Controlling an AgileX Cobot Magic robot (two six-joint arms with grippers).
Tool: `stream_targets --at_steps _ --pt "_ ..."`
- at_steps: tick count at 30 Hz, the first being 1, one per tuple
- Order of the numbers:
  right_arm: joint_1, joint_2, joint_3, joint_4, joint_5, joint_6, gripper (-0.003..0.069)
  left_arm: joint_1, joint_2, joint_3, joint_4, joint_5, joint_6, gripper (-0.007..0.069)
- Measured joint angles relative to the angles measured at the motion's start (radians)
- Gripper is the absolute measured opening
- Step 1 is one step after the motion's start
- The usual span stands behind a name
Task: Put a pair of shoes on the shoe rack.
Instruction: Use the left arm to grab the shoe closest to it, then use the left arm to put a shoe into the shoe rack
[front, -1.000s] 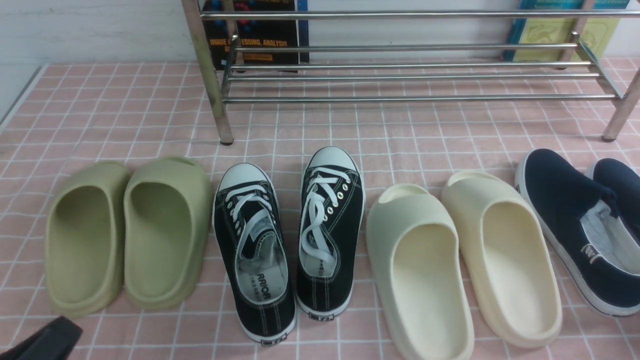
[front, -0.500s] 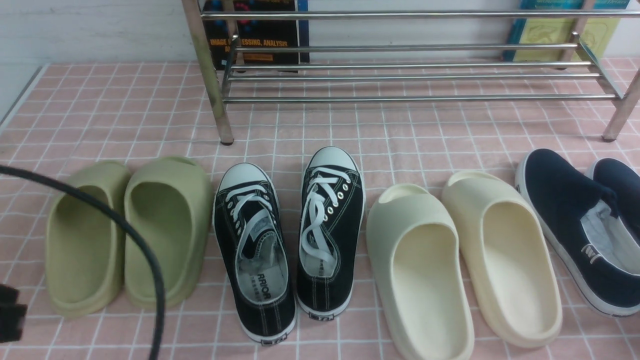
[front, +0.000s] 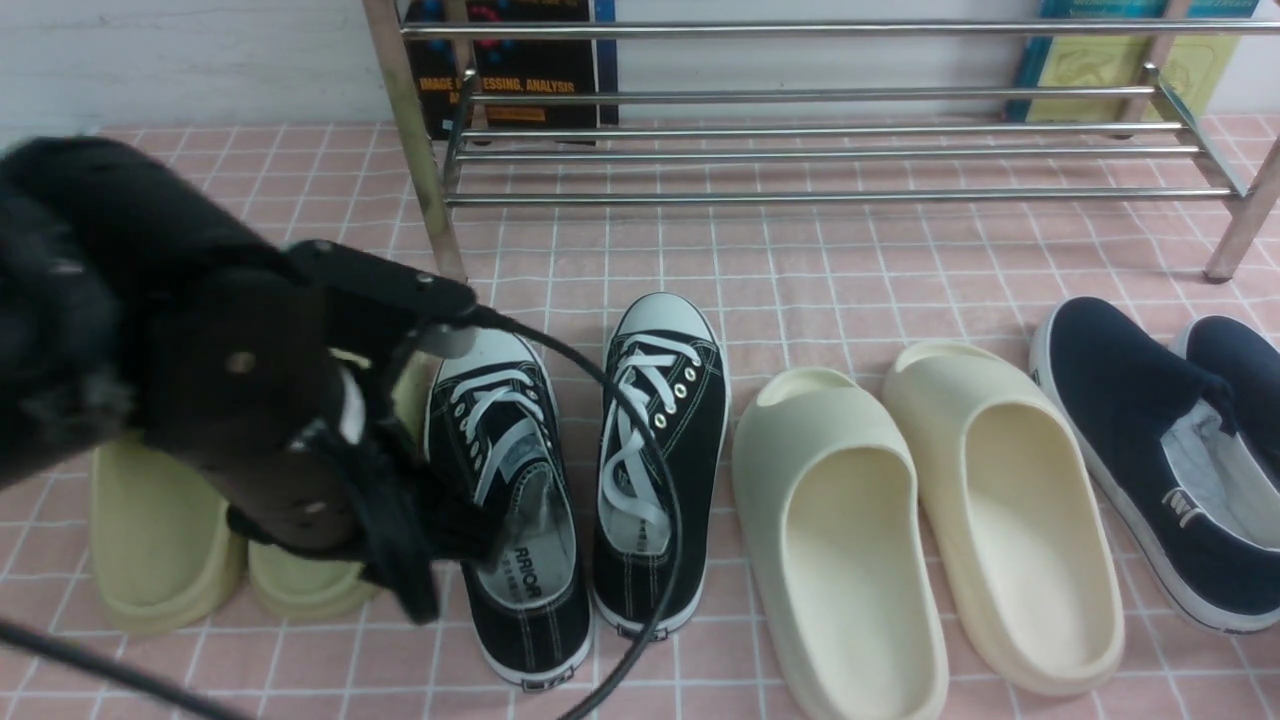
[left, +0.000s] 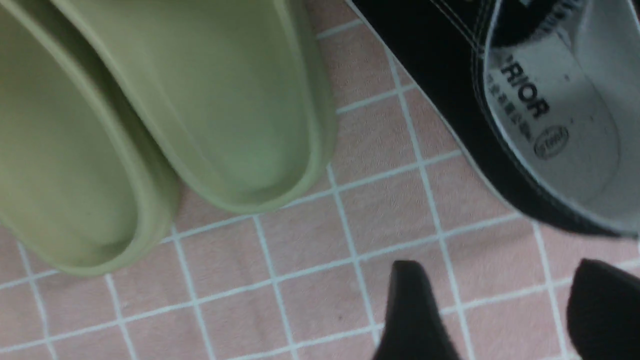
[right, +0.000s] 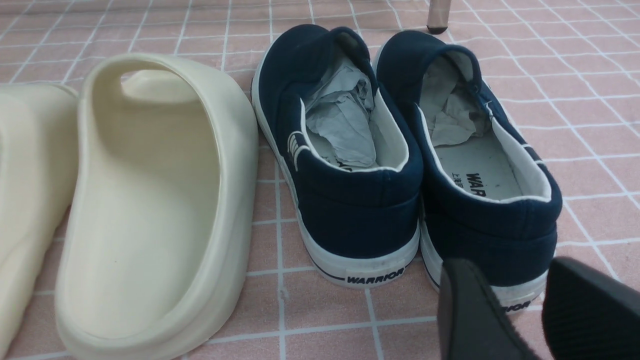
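Two black lace-up sneakers stand side by side on the pink checked cloth, the left one (front: 510, 500) and the right one (front: 660, 450), toes toward the chrome shoe rack (front: 820, 155) at the back. My left gripper (front: 450, 560) hangs beside the left sneaker's heel. In the left wrist view this gripper (left: 500, 272) is open and empty over bare cloth, just off that sneaker's heel (left: 545, 110). My right gripper (right: 520, 272) is open and empty behind the navy slip-ons; it does not show in the front view.
Green foam slides (front: 160, 540) lie left of the sneakers, partly hidden by my left arm. Cream slides (front: 840, 540) and navy slip-ons (front: 1150, 440) lie to the right. Books (front: 520, 70) stand behind the rack. A black cable (front: 660, 560) loops over the right sneaker.
My left arm has swung in from the lower left and now hangs over the green slides next to the left sneaker. Its cable moved with it. The shoes have not moved.
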Motion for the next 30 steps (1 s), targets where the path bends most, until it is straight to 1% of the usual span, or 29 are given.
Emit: stream_targets --at_steps 1,3,4,6,9,11,12,13,14,15,16,17,18,19,21,22,27,28,30 --pt "0.000 0.000 0.000 0.000 0.000 0.000 0.0240 -0.001 0.040 -0.002 0.013 -0.019 -0.061 0.0510" --pt "0.000 0.000 0.000 0.000 0.000 0.000 0.0240 -0.001 0.105 -0.004 0.041 -0.056 -0.167 0.0580" --pt "0.000 0.000 0.000 0.000 0.000 0.000 0.0240 -0.001 0.132 -0.004 0.051 -0.077 -0.201 0.0605" --pt "0.000 0.000 0.000 0.000 0.000 0.000 0.0240 -0.001 0.187 -0.004 0.068 -0.123 -0.270 0.0626" --pt "0.000 0.000 0.000 0.000 0.000 0.000 0.0240 -0.001 0.235 -0.006 0.079 -0.165 -0.325 0.0614" --pt "0.000 0.000 0.000 0.000 0.000 0.000 0.0240 -0.001 0.273 -0.005 0.096 -0.200 -0.366 0.0543" --pt "0.000 0.000 0.000 0.000 0.000 0.000 0.0240 -0.001 0.279 -0.005 0.099 -0.205 -0.371 0.0526" --pt "0.000 0.000 0.000 0.000 0.000 0.000 0.0240 -0.001 0.292 -0.005 0.113 -0.217 -0.396 0.0425" --pt "0.000 0.000 0.000 0.000 0.000 0.000 0.0240 -0.001 0.295 -0.005 0.121 -0.218 -0.408 0.0356" --pt "0.000 0.000 0.000 0.000 0.000 0.000 0.0240 -0.001 0.295 -0.005 0.121 -0.218 -0.411 0.0356" --pt "0.000 0.000 0.000 0.000 0.000 0.000 0.0240 -0.001 0.294 -0.005 0.129 -0.221 -0.420 0.0280" --pt "0.000 0.000 0.000 0.000 0.000 0.000 0.0240 -0.001 0.282 -0.005 0.141 -0.225 -0.427 0.0171" --pt "0.000 0.000 0.000 0.000 0.000 0.000 0.0240 -0.001 0.260 -0.005 0.143 -0.230 -0.427 0.0083" --pt "0.000 0.000 0.000 0.000 0.000 0.000 0.0240 -0.001 0.243 -0.005 0.145 -0.232 -0.427 0.0052" --pt "0.000 0.000 0.000 0.000 0.000 0.000 0.0240 -0.001 0.200 -0.005 0.152 -0.235 -0.427 0.0020" --pt "0.000 0.000 0.000 0.000 0.000 0.000 0.0240 -0.001 0.169 -0.005 0.157 -0.232 -0.429 0.0015" --pt "0.000 0.000 0.000 0.000 0.000 0.000 0.0240 0.013 0.045 -0.031 0.156 -0.198 -0.425 0.0015" --pt "0.000 0.000 0.000 0.000 0.000 0.000 0.0240 0.038 0.026 -0.068 0.133 -0.188 -0.404 0.0015" --pt "0.000 0.000 0.000 0.000 0.000 0.000 0.0240 0.056 0.020 -0.094 0.114 -0.180 -0.378 0.0015"
